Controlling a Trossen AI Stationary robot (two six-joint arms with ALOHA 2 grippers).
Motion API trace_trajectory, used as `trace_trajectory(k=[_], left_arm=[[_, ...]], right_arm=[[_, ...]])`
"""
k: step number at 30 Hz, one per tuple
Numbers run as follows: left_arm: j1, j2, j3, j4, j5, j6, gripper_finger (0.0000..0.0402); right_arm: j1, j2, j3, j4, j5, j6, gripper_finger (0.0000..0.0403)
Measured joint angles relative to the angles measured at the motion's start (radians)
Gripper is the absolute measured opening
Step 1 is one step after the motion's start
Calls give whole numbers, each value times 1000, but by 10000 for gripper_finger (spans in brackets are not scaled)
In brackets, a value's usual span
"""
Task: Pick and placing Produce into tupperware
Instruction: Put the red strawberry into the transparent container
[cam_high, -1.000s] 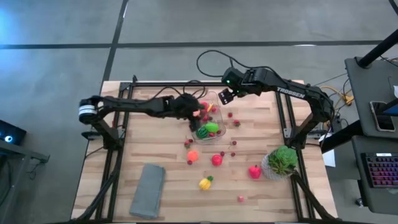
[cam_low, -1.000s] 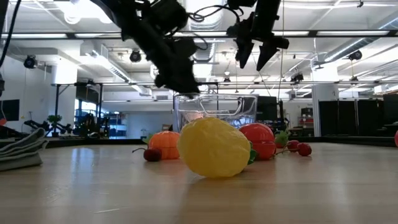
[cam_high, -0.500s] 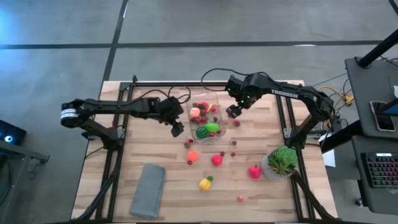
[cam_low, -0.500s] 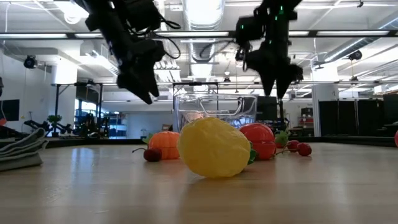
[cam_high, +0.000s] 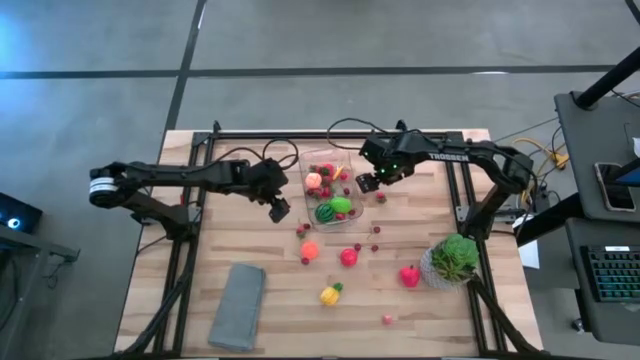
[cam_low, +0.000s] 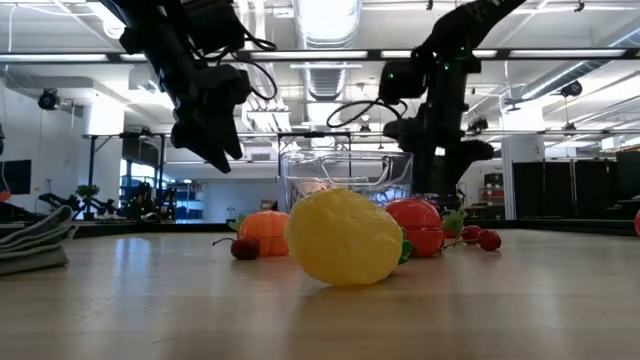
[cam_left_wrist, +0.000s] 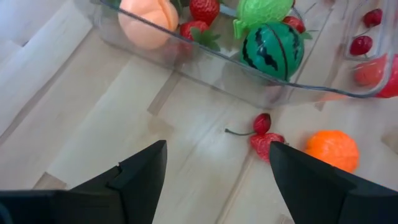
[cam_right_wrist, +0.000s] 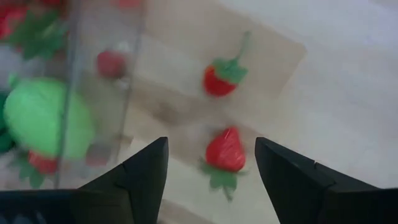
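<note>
Right now the tupperware (cam_high: 331, 194), a clear rounded-corner rectangular box, sits near the middle of the desk (cam_high: 200, 255), toward its far edge. Through its wall the left wrist view shows a striped dark-green watermelon (cam_left_wrist: 272, 50), a bright green piece (cam_left_wrist: 264, 10), a peach-coloured fruit (cam_left_wrist: 148, 20) and strawberries (cam_left_wrist: 203, 9). More produce lies loose on the wood toward the near edge: an orange piece (cam_high: 310, 249), a red one (cam_high: 348, 257), a pink-red one (cam_high: 409, 276) and a yellow one (cam_high: 330, 294), with small dark berries scattered between.

The left gripper (cam_high: 279, 210) hangs above the desk just off the box's left side, fingers (cam_left_wrist: 140, 171) spread apart and holding nothing. The right gripper (cam_high: 365, 183) hovers low at the box's right side, directly over 2 strawberries (cam_right_wrist: 225, 149) lying on the desk, its fingers (cam_right_wrist: 147, 168) apart and empty.
</note>
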Motion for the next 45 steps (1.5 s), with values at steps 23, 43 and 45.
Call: trace_trajectory(k=[23,43,45], left_arm=[[-1,-5,-2,2,1,-24,268],[-1,-3,-3,2,-2,11,267],[-1,-2,-3,2,-2,11,267]], right_arm=[[-33,181,13,120,18,47,226],[-33,200,13,128,43,29,141],[-33,200,13,126,39,28,131]])
